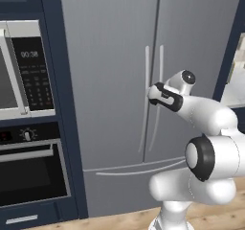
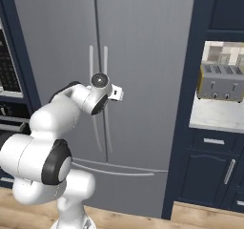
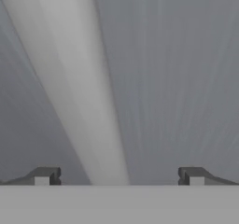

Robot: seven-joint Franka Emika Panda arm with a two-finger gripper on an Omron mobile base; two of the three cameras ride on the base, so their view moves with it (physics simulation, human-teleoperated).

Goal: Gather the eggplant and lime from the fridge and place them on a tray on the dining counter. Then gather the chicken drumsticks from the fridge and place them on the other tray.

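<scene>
1. You are parked in front of the fridge, and both of its upper doors are shut; the drawer front below them is shut too.
2. The eggplant, the lime and the chicken drumsticks are inside by the task's wording, hidden behind those doors. The trays and the dining bench lie outside what the cameras cover.
3. So nothing of the task is done as far as you can tell: no door open, no food out, nothing placed.
4. The gripper has its jaws spread wide, and they hold nothing. In the hand view a pale door handle runs up between the two fingertips, closer to the one on that view's left.
5. From the base views the hand sits right at the pair of handles where the two doors meet; it appears to be on the right door's handle, but the hand covers the contact, so you cannot be sure it touches.
6. What remains, in my judgement: close on the handle, pull the door open, then fetch the eggplant and lime to one tray, and the drumsticks to the other.
7. The built-in microwave and oven stand to the left, a toaster to the right.
</scene>
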